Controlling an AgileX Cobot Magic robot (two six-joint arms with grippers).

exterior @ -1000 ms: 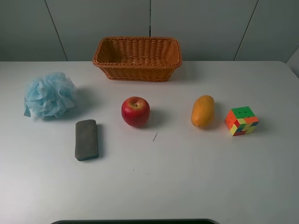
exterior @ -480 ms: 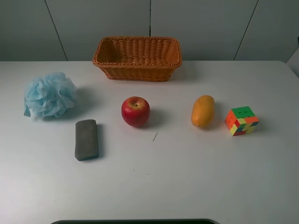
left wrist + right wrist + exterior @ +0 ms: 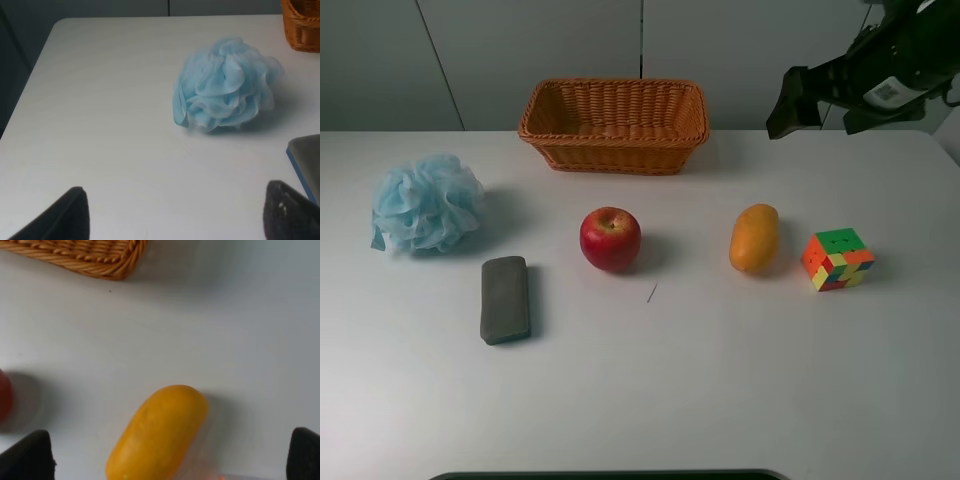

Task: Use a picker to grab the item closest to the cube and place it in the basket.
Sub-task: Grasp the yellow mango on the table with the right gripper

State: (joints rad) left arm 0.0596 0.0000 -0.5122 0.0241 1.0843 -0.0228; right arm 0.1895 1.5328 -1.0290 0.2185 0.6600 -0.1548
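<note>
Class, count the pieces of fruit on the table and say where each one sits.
2. The apple lies mid-table, in front of the basket; the mango lies to its right, beside the cube. None looks hidden.

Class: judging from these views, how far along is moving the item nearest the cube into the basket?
Done: nothing; the mango lies on the table beside the cube and the basket looks empty. In hand: the right gripper hovers high, fingers open, its camera looking down on the mango. Left: descend, grasp, carry, release.
</note>
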